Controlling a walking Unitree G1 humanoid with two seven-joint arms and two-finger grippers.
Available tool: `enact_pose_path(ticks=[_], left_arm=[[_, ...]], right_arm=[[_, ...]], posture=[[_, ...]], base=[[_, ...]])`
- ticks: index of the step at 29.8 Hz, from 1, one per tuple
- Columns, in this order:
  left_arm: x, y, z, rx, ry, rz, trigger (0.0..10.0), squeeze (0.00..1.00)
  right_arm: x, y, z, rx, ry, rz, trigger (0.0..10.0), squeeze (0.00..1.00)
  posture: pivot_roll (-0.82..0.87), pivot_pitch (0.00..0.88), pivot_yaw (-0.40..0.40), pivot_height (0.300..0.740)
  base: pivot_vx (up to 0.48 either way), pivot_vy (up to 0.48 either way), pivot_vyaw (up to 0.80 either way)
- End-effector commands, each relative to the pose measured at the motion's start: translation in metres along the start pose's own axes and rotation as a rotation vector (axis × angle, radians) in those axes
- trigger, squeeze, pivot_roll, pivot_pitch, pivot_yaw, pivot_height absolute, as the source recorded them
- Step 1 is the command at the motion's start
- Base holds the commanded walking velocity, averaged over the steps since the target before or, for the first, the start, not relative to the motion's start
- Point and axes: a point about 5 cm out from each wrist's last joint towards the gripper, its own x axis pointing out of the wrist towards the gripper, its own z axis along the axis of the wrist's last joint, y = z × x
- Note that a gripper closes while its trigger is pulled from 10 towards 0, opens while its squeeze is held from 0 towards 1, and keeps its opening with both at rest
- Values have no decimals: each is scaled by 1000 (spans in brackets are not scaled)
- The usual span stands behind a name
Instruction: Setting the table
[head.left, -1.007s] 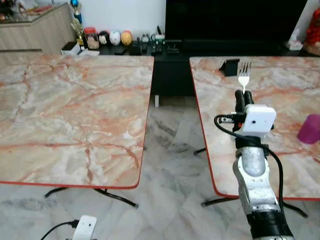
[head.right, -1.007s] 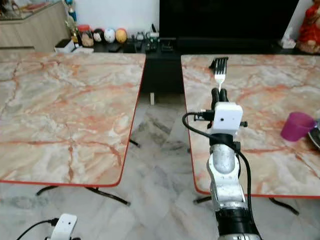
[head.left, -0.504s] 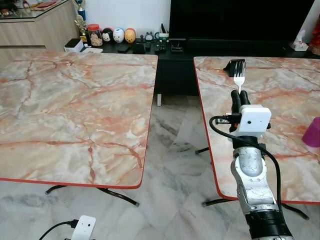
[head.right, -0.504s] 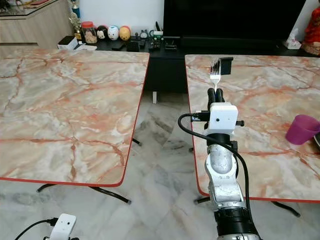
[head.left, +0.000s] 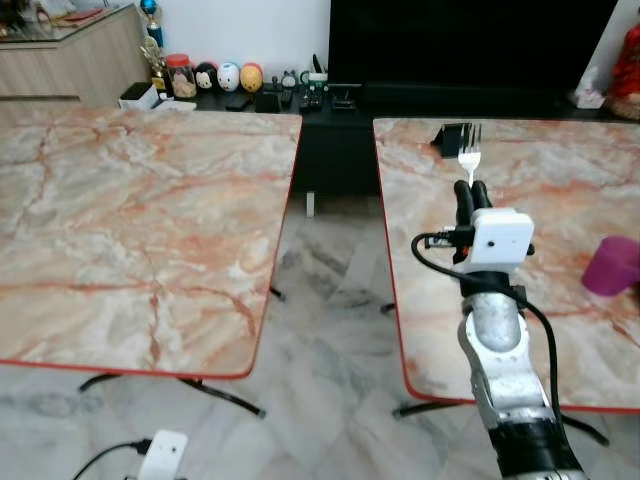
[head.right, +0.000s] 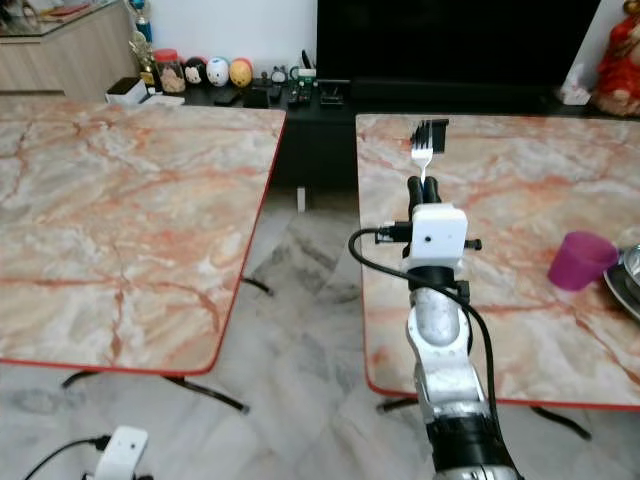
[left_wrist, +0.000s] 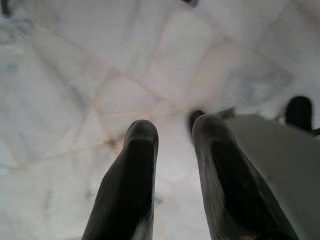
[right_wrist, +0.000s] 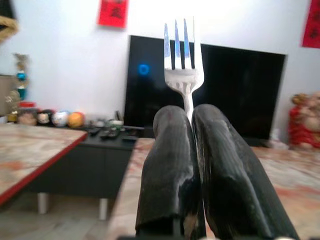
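My right gripper (head.left: 472, 188) is raised over the left part of the right marble table (head.left: 570, 190) and is shut on a silver fork (head.left: 470, 160). The fork stands upright with its tines up, seen close in the right wrist view as fork (right_wrist: 182, 65) between the two black fingers (right_wrist: 167, 150). A purple cup (head.right: 580, 258) stands on the same table to the right of the arm. My left gripper (left_wrist: 172, 130) hangs low over the tiled floor, open, with nothing between its fingers.
A second marble table (head.left: 130, 220) stands to the left, with a floor gap (head.left: 335, 290) between the two. A small black object (head.left: 447, 138) lies at the right table's far left. A grey dish rim (head.right: 628, 280) shows beside the cup. A dark TV cabinet (head.left: 330, 100) lines the wall.
The whole picture has swung a little sideways, so the camera moved. The right gripper still holds the fork upright in much the same pose.
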Motion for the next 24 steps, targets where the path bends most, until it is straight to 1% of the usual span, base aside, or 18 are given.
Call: enact_pose_path(ticks=[1,24], left_arm=[[-1,6,0,15,9,14,10000,0],[-1,7,1,4,5,19,10000,0]], right_arm=[[2,4,5,9,-18,10,10000,0],[2,4,6,14,-13,-4,10000,0]], posture=[[-2,0,-11,731],[-3,0,0,731]], base=[[0,-289,0],[0,-290,0]])
